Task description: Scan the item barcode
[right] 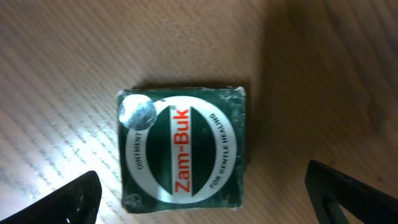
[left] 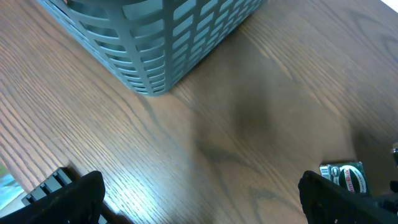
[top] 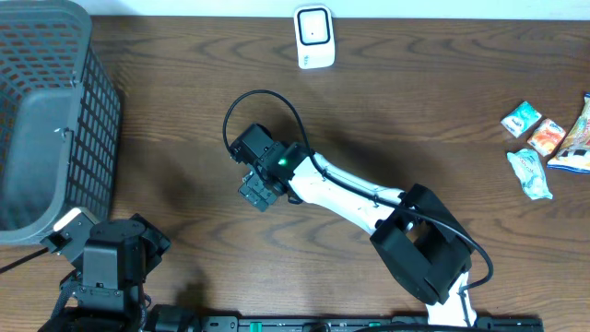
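A dark green square Zam-Buk ointment box (right: 180,149) lies flat on the wooden table, label up. My right gripper (right: 208,200) hangs open just above it, one dark finger on each side and neither touching it. In the overhead view the right gripper (top: 259,187) is left of the table's centre and covers most of the box. The box (left: 343,177) also shows at the lower right of the left wrist view. A white barcode scanner (top: 313,37) stands at the back edge. My left gripper (left: 202,205) is open and empty over bare wood at the front left.
A grey slatted basket (top: 55,120) fills the left side of the table, and its corner (left: 161,43) is close ahead of the left wrist. Several snack packets (top: 544,143) lie at the far right. A black cable (top: 241,101) loops behind the right wrist.
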{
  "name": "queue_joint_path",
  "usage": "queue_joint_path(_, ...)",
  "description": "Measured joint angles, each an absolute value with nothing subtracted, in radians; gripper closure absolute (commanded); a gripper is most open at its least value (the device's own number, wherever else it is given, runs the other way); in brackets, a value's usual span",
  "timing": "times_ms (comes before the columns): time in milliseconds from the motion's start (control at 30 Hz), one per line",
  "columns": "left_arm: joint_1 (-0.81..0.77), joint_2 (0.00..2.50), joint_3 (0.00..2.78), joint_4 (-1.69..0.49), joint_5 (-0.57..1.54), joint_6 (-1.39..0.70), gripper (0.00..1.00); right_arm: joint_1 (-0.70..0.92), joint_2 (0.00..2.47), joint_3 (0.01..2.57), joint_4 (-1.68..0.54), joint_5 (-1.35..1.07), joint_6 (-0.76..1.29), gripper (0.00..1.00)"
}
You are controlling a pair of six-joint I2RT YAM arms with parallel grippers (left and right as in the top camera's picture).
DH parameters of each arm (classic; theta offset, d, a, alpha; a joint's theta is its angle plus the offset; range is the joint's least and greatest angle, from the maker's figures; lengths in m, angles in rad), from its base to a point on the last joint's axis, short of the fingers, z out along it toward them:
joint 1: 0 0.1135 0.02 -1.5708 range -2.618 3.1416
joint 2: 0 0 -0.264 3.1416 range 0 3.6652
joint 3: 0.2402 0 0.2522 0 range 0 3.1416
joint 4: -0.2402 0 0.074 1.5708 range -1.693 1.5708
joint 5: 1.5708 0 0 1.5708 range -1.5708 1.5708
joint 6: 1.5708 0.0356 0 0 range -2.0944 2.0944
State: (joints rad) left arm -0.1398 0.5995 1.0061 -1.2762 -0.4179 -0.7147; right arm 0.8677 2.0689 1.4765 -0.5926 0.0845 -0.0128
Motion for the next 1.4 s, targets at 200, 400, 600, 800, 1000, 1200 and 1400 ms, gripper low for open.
queue_joint_path(200,-0.14,0.599,1.006,-1.276,-0.418,-0.714,0.02,0.867,2.093,1.477,-0.576,0.091,-0.016,0.01)
queue_joint_path(400,-0.14,0.599,1.006,-1.277,-0.418,-0.714,0.02,0.867,2.133,1.478,-0.557,0.052,-0.02,0.09)
queue_joint_path(600,-0.14,0.599,1.006,-1.276,-0.418,-0.715,0.02,0.867,2.141,1.484,-0.555,0.034,-0.029,0.37)
queue_joint_path(800,-0.14,0.599,1.006,-1.276,-0.418,-0.714,0.02,0.868,2.146,1.491,-0.556,0.03,-0.004,0.47)
queue_joint_path(1000,-0.14,0.599,1.006,-1.276,-0.418,-0.714,0.02,0.856,2.144,1.493,-0.569,-0.003,0.041,0.48)
queue_joint_path(1200,-0.14,0.599,1.006,-1.276,-0.418,-0.714,0.02,0.782,2.119,1.493,-0.628,-0.176,0.068,0.51)
queue_joint_path(1400,-0.14,0.599,1.006,-1.276,-0.418,-0.714,0.02,0.647,2.077,1.493,-0.636,-0.504,0.084,0.48)
